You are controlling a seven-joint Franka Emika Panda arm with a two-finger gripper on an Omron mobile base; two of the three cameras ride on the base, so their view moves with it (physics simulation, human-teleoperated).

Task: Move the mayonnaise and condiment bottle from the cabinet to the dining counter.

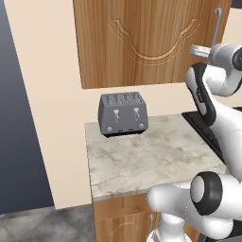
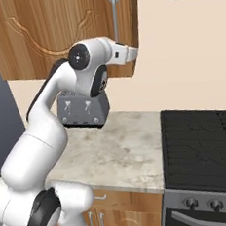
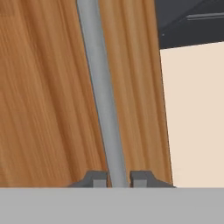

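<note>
One closed door is standing between the robot and everything it needs: the cabinet (image 1: 142, 42) is hanging on the wall above the marble surface (image 1: 151, 158), its carved arched panel shut, so the mayonnaise and the condiment bottle are presumably sitting inside, hidden from every camera. Below it the grey toaster (image 1: 123, 113) is sitting well back on the surface, with the black stove (image 2: 201, 143) just beside to the right. Now the key line-up: the bar handle (image 3: 103, 96) is running along the door's right edge, its long axis vertical, and the tool (image 3: 118, 179) is sitting straight in front of it, one tip showing either side of the bar. The fingers (image 3: 97, 178) are looking narrowly parted, bracketing the handle; whether they are actually pinching it, I cannot tell.
</note>
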